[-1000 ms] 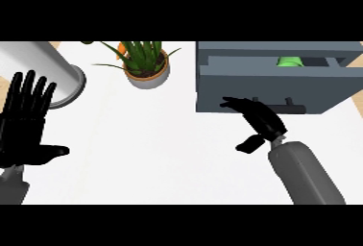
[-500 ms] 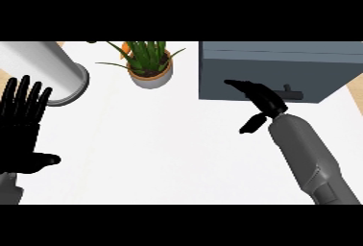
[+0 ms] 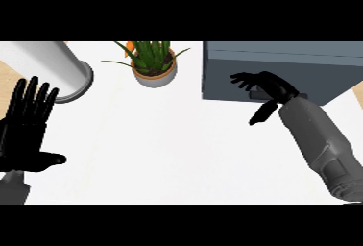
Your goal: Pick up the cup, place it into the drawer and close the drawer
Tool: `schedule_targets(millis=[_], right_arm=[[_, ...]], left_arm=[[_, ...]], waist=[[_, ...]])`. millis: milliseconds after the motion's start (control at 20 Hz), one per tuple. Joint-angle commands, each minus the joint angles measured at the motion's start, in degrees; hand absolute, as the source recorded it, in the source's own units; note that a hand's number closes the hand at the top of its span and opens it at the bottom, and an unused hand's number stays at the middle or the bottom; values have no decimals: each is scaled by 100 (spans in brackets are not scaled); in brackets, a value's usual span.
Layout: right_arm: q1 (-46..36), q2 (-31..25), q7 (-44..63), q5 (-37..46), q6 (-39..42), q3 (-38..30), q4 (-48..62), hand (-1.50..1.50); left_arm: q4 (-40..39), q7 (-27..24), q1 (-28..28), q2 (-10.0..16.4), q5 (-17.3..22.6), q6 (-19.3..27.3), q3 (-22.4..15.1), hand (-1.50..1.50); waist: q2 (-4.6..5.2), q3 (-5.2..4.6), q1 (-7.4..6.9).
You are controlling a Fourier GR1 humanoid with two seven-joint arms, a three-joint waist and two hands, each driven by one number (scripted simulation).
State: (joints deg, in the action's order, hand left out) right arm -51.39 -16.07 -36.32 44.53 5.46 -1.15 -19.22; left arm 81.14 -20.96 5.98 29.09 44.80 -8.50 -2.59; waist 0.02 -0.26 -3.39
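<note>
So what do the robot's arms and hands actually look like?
The left forearm and right forearm are smooth grey tubes. The left hand and right hand are black and human-shaped, with slender fingers and a thumb. No cables or markings show.

On the surface [image 3: 170,144], a tall cylinder [image 3: 50,67] stands at the far left. A potted plant [image 3: 152,65] stands to its right at the back middle, and a drawer unit [image 3: 284,60] at the far right. The right robot hand [image 3: 269,86] is at the unit's front face. The left robot hand [image 3: 25,134] shows near the left edge, in front of the cylinder.
</note>
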Motion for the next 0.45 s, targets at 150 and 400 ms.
schedule_targets(millis=[150,400], right_arm=[[-569,-612,219,-28,5,-308,666,-150],[-604,-514,199,16,-98,-295,788,-150]], left_arm=[[-4,-58,127,-146,-204,91,-96,-150],[-243,-128,306,-171,-276,18,-58,-150]], waist=[[211,46,-151],[230,42,-120]])
